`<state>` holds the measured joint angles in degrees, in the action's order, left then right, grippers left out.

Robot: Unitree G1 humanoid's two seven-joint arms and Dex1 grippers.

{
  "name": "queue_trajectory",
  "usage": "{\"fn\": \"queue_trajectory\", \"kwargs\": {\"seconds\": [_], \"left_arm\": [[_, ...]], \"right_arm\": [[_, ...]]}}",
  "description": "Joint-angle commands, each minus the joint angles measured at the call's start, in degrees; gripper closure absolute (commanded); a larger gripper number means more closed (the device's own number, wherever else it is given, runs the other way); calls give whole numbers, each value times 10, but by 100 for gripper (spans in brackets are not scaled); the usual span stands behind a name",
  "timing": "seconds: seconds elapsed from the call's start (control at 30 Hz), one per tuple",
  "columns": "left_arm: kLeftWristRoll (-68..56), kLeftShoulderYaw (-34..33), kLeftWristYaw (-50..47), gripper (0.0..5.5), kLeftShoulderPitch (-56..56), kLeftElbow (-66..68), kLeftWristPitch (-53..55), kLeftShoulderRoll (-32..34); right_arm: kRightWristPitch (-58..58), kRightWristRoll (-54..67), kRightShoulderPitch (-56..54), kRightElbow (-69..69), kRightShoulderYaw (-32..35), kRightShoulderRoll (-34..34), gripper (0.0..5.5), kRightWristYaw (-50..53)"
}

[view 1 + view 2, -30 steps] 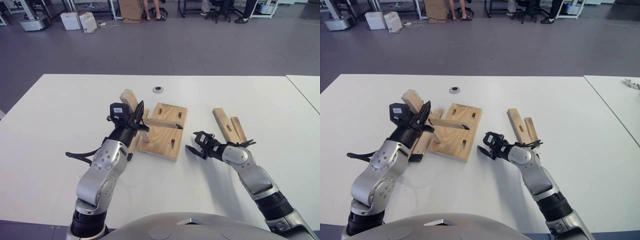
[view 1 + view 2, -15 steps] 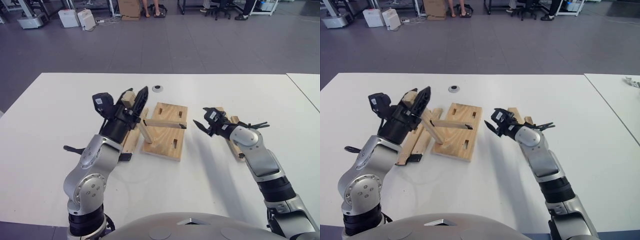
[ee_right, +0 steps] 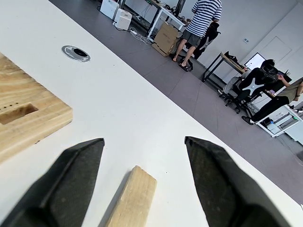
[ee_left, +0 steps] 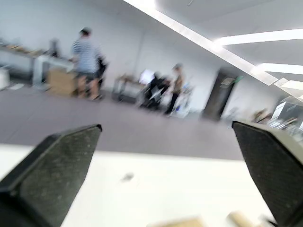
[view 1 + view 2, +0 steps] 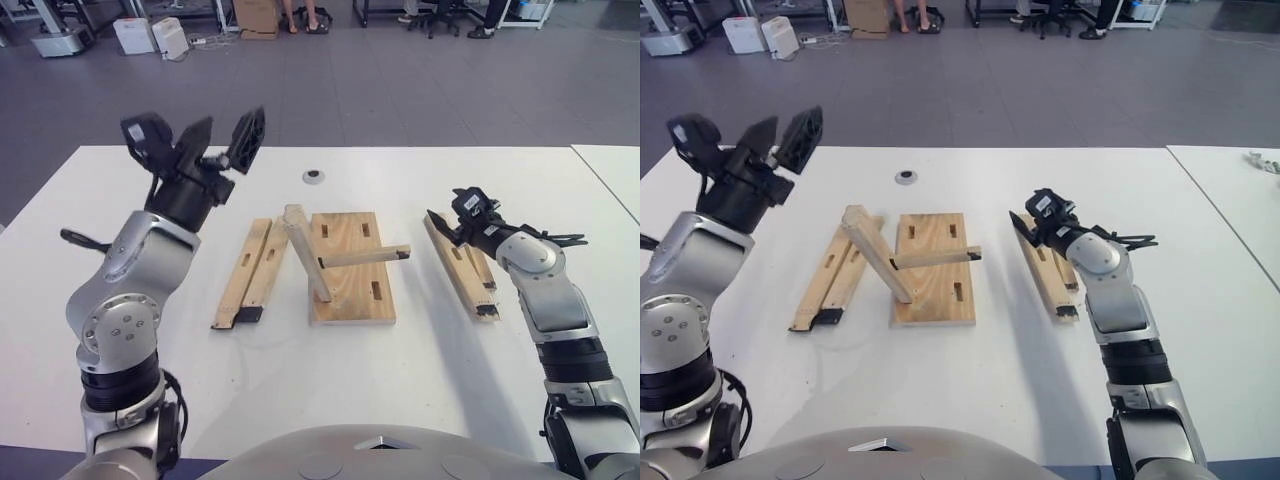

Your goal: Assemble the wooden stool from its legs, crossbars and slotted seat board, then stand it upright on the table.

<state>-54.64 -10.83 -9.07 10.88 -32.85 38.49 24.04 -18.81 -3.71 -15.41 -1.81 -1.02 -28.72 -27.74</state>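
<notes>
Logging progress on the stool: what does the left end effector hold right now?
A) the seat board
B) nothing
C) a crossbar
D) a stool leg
B: the left end effector is high above the table, open with nothing in it, while the leg is down at the seat board.

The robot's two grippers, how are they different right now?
Height: the left gripper is held up high above the table, while the right gripper is lower, but still well clear of it.
Place: the left gripper is up away from all the wood, but the right gripper is over the far end of the wooden pieces lying on the right.
Same: both grippers have their fingers open and hold nothing.
</notes>
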Motion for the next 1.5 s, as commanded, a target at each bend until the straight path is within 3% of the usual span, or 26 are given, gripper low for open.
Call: {"fn": "queue_trajectory", "kwargs": {"seconds": [0.03,0.2,0.43,0.7,0.87,0.93,1.03,1.1,1.3,1.5], "left_arm": [[100,114,55,41,-96,45,43,38],[191,186,88,41,-142,82,66,44],[247,193,110,161,-158,103,90,28],[351,242,142,309,-158,80,106,71],[389,235,143,341,-163,96,97,57],[367,192,137,342,-147,88,84,20],[299,105,137,342,-63,48,53,-54],[275,88,168,342,5,36,27,-62],[349,103,284,342,146,159,-164,-25],[392,151,355,342,169,208,-288,-44]], "right_arm": [[11,1,-14,22,4,-1,232,6],[20,0,-10,39,-5,10,232,12],[22,-1,-8,50,-13,22,232,16],[23,-3,-9,52,-19,29,232,21],[22,5,-16,53,-18,35,232,19],[5,39,-35,48,2,45,232,10],[-84,195,-122,24,92,77,232,-16],[-147,302,-193,19,135,97,232,-32],[-238,516,-377,54,206,221,232,60],[-259,575,-426,105,222,230,232,92]]}}
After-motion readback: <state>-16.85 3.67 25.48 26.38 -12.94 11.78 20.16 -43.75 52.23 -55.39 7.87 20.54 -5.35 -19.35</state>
